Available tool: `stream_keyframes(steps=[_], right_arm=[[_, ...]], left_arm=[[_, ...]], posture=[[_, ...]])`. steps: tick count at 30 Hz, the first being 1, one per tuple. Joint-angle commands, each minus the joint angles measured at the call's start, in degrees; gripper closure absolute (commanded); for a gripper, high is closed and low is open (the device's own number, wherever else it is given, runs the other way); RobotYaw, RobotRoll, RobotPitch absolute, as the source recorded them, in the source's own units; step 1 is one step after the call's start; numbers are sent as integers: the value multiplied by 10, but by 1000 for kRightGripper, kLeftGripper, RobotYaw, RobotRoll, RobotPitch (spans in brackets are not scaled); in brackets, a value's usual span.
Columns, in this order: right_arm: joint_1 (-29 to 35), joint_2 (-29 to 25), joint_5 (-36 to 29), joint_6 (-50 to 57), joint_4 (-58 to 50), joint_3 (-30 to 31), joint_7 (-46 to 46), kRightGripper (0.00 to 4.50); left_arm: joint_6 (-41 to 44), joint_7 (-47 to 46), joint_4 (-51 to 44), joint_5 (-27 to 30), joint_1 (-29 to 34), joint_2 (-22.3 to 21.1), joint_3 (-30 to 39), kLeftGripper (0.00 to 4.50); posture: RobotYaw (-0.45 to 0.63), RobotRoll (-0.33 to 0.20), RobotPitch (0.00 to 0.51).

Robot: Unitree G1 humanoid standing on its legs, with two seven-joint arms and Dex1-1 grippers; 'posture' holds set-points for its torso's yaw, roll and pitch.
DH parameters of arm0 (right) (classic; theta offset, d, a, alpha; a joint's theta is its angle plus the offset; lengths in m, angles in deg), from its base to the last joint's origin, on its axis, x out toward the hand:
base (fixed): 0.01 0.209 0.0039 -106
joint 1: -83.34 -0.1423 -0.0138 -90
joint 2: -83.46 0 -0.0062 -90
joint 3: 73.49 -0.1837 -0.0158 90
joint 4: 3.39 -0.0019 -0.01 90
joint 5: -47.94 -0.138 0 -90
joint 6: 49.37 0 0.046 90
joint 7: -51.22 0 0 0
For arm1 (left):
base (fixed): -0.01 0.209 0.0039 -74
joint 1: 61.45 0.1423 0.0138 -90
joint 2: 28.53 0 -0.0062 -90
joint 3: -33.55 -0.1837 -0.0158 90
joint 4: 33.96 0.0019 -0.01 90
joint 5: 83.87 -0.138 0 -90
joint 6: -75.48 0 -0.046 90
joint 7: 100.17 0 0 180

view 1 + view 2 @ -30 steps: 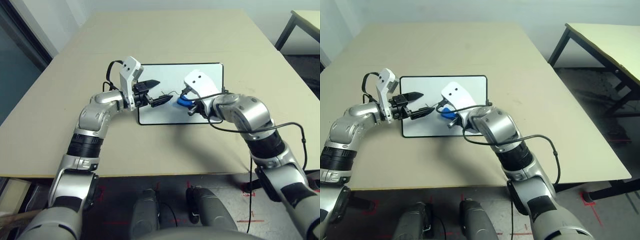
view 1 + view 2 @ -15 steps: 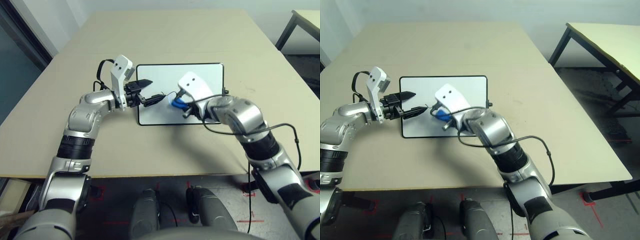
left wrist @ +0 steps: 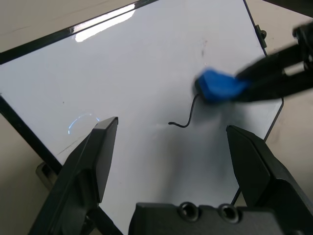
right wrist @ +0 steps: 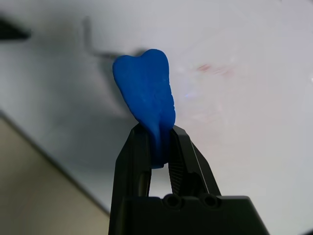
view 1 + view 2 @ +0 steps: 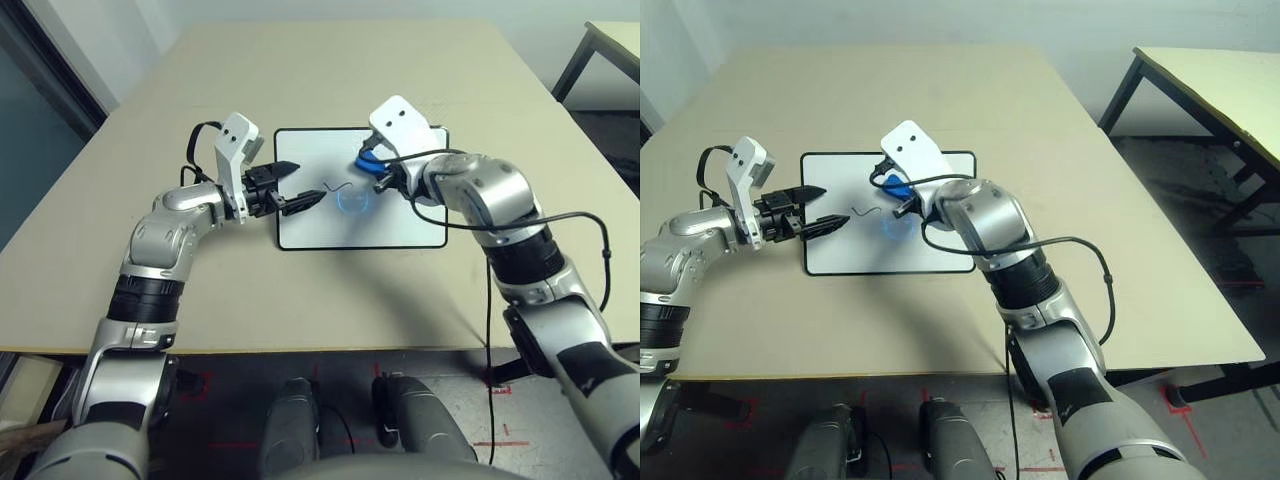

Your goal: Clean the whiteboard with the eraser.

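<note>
Right tool grips the eraser over the whiteboard; a black squiggle lies beside it. Left tool open over the board's edge.

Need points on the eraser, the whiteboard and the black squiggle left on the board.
eraser [image 4: 145, 90], right wrist view, on its blue face above the fingers.
whiteboard [image 5: 330, 228], left eye view, bare white near its near edge.
black squiggle [image 3: 188, 115], left wrist view, mid-stroke.
</note>
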Motion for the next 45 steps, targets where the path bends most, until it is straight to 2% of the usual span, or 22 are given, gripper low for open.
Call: stream_keyframes(steps=[1,5,9,12,18,22,28,32,35,40,45], right_arm=[[10,-5,-4,21,-6,13,2,4008],[-51,-21,16,-37,80,-30,-5,4009],[-86,-28,32,-77,144,-44,-14,4009],[-81,-26,35,-75,146,-39,-12,4010],[-21,-12,15,3,43,4,-2,4013],[2,-27,12,26,4,14,5,4017],[-52,-62,34,-28,90,-24,3,4020],[-83,-61,39,-59,143,-37,-2,4020],[-66,-42,30,-34,108,-24,1,4021],[4,-12,0,43,-16,21,8,4024],[20,-14,2,35,-22,42,8,4026]], left_arm=[[3,1,-2,-1,4,-2,-3,0],[3,2,-1,-1,3,-2,-3,0],[2,2,-1,-1,4,-2,-3,0],[3,3,-3,0,6,-3,-2,0],[4,2,-4,1,6,-4,-1,0],[5,1,-5,2,5,-3,-2,0],[5,1,-4,3,6,-2,-3,0],[3,2,-1,3,6,0,-4,0],[1,2,1,2,5,1,-5,0],[0,3,3,2,3,2,-5,0],[-3,3,11,-3,2,-2,-3,0]], posture=[[-65,0,125],[-66,0,124],[-65,0,124],[-62,0,124],[-62,0,125],[-63,0,125],[-67,0,124],[-73,0,119],[-72,0,117],[-73,0,114],[-69,0,115]])
